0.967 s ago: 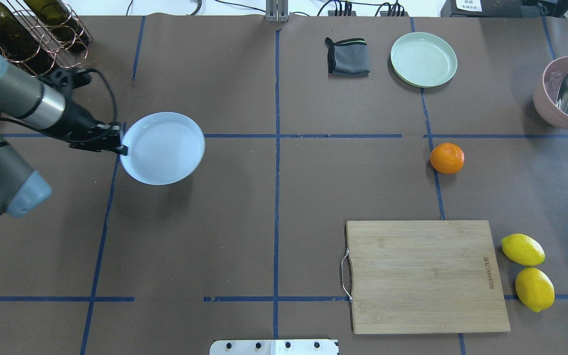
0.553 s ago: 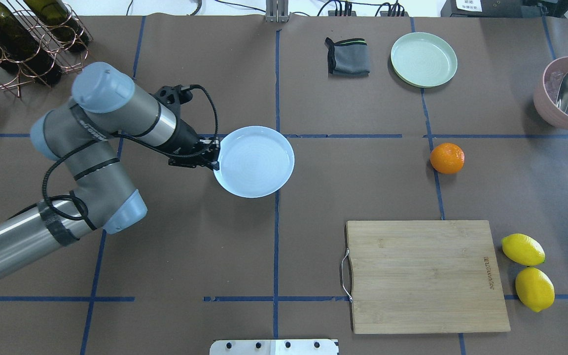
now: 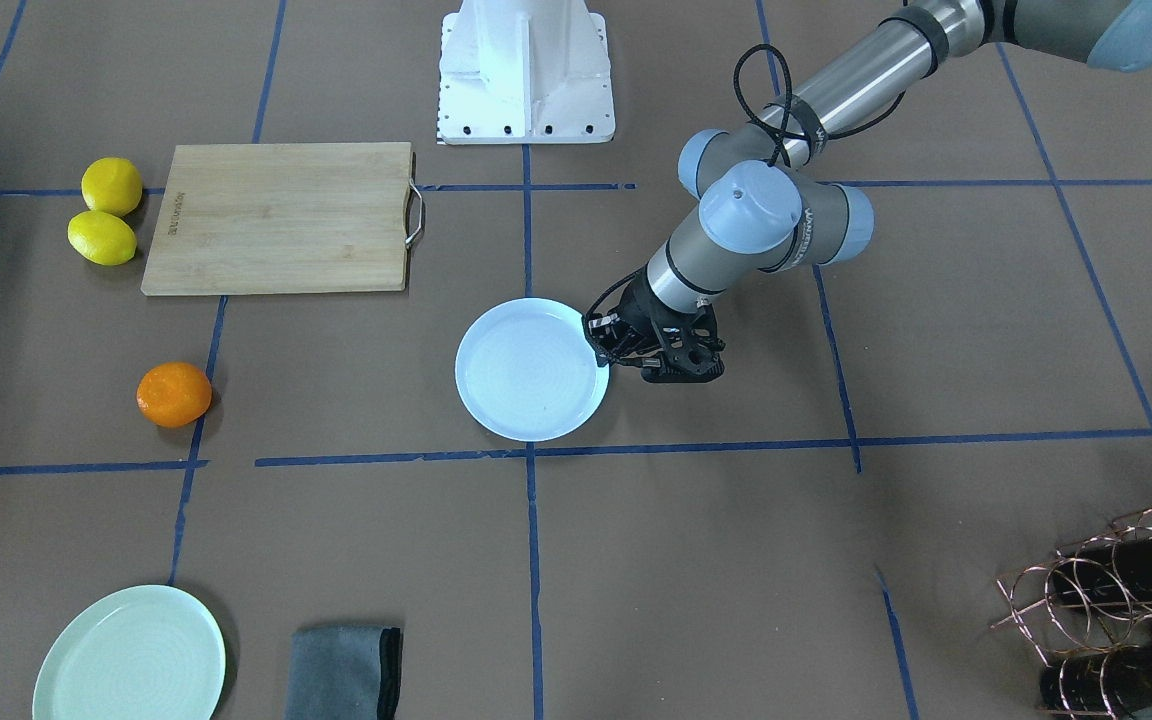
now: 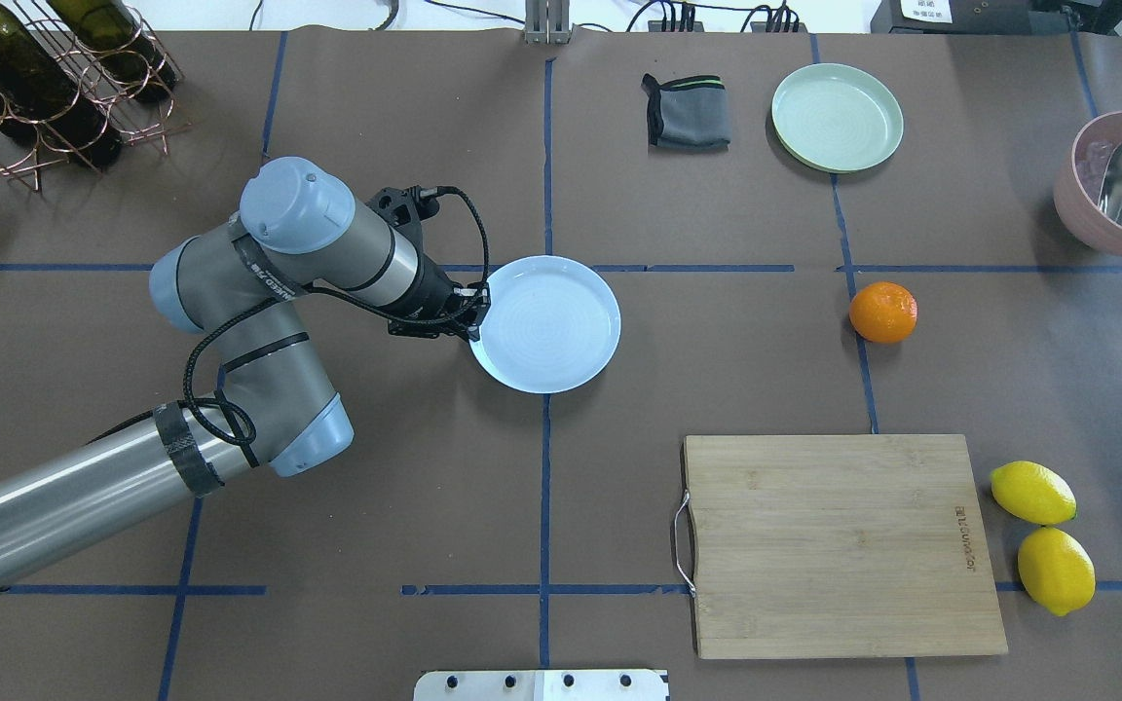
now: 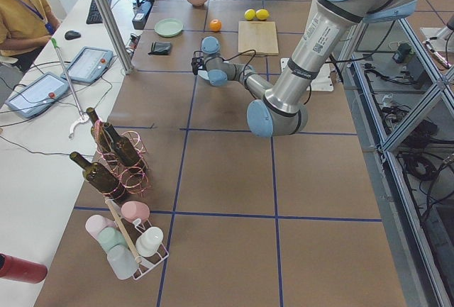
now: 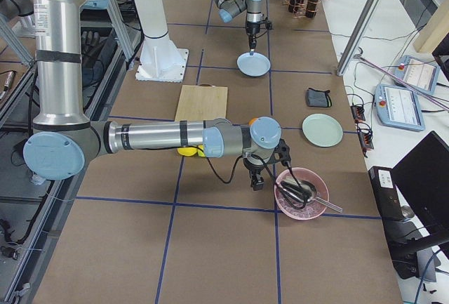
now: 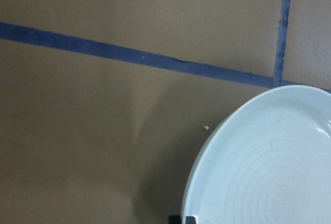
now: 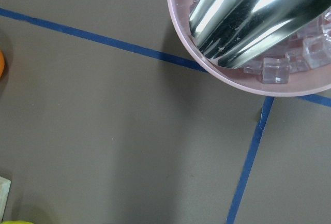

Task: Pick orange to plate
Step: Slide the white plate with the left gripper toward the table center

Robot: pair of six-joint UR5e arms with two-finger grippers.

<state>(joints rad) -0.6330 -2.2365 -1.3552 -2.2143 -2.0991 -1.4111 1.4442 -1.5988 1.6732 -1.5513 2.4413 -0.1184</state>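
Overhead exterior: my left claw (image 4: 474, 314) is clenched on the rim of the round white plate (image 4: 549, 326); the dimpled orange fruit (image 4: 883, 313) lies well apart, unpicked.

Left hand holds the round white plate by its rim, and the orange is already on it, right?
No. The left hand does hold the round white plate by its rim, but the plate is empty: the overhead view shows the small bright orange fruit lying on the table, well apart from it.
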